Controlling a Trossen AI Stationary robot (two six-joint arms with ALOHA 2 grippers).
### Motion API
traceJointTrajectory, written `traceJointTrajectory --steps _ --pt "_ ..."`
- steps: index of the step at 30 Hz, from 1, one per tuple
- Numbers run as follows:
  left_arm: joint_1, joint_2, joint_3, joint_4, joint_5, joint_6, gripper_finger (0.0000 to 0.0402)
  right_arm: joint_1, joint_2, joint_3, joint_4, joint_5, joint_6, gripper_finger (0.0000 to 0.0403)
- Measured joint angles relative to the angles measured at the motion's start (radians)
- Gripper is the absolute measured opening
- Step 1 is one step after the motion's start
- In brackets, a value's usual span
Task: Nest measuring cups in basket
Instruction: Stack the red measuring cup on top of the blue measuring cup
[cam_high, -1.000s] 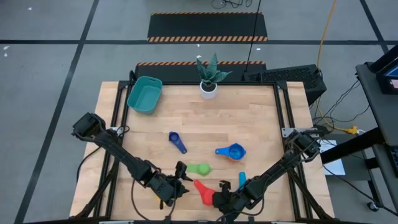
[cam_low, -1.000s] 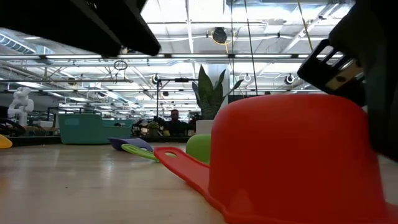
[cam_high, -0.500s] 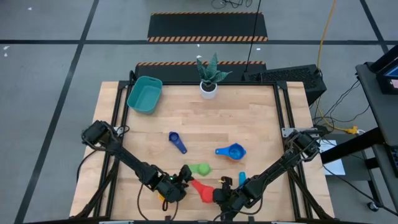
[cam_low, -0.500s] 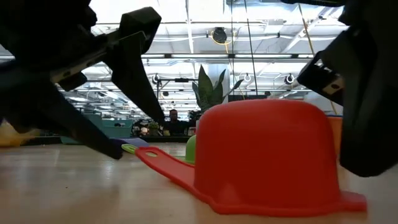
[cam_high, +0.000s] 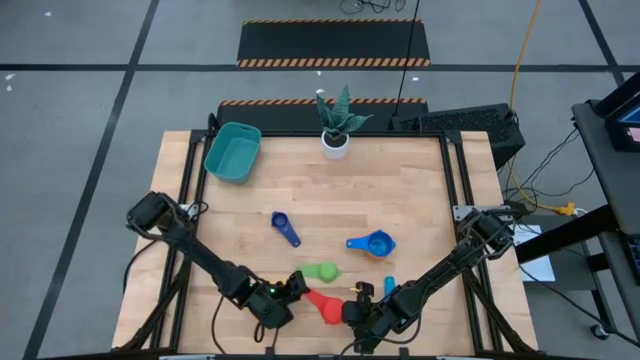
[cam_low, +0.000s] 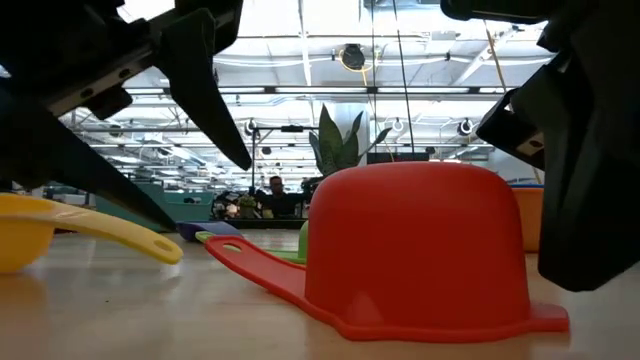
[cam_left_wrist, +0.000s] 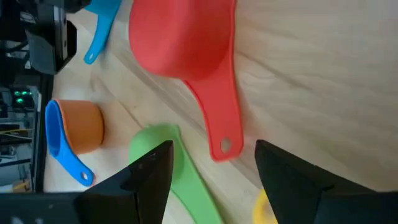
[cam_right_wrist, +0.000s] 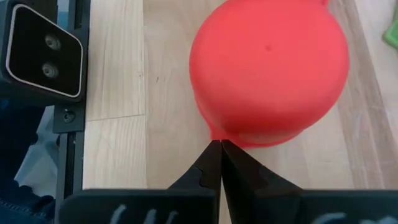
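Note:
The red measuring cup (cam_high: 324, 304) lies mouth down near the table's front edge, its handle (cam_left_wrist: 219, 118) pointing toward my left gripper (cam_left_wrist: 212, 148). That gripper is open, one finger on each side of the handle's free end, touching nothing I can see. My right gripper (cam_right_wrist: 219, 144) is shut at the bowl's opposite side. A yellow cup (cam_low: 30, 228) lies close by on the left. The green (cam_high: 322, 271), dark blue (cam_high: 285, 228), blue (cam_high: 372, 243), orange (cam_left_wrist: 84, 124) and light blue (cam_high: 388, 288) cups rest on the wood. The teal basket (cam_high: 232, 152) stands at the far left. My right gripper touches the red cup with its shut fingertips at the bowl's rim (cam_right_wrist: 214, 133), on the side away from the handle. The fingers slant down from the table's near right. The cup sits mouth down, flat on the table.
A white pot with a plant (cam_high: 335, 143) stands at the far edge, right of the basket. Bare wood lies between the basket and the cups. The cups crowd the near middle of the table, between my two arms.
My left gripper has come down toward the table and rolled about its own line, so its open fingers now stand on either side of the red handle's end. The red cup has slid a little toward the table's left. The yellow cup now shows farther into the low view.

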Motion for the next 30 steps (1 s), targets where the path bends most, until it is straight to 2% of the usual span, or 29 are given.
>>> traceJointTrajectory --steps 6,17,22,27,30 --pt "-0.004 -0.019 0.000 -0.023 -0.009 0.033 0.0230 0.000 0.000 0.000 0.001 0.000 0.000 0.0004" --pt "0.065 0.023 0.001 -0.007 0.001 0.301 0.0229 0.000 0.000 0.000 0.001 0.000 -0.008 0.0004" --pt "0.070 0.027 0.002 -0.005 0.000 0.339 0.0229 0.000 0.000 0.000 -0.001 -0.001 -0.009 0.0004" --pt "0.055 0.027 0.002 -0.012 0.101 0.351 0.0229 0.000 0.000 0.000 -0.002 -0.001 -0.016 0.0004" --pt "0.030 0.018 0.000 -0.012 0.115 0.350 0.0229 0.000 0.000 0.000 0.001 0.000 -0.016 0.0004"
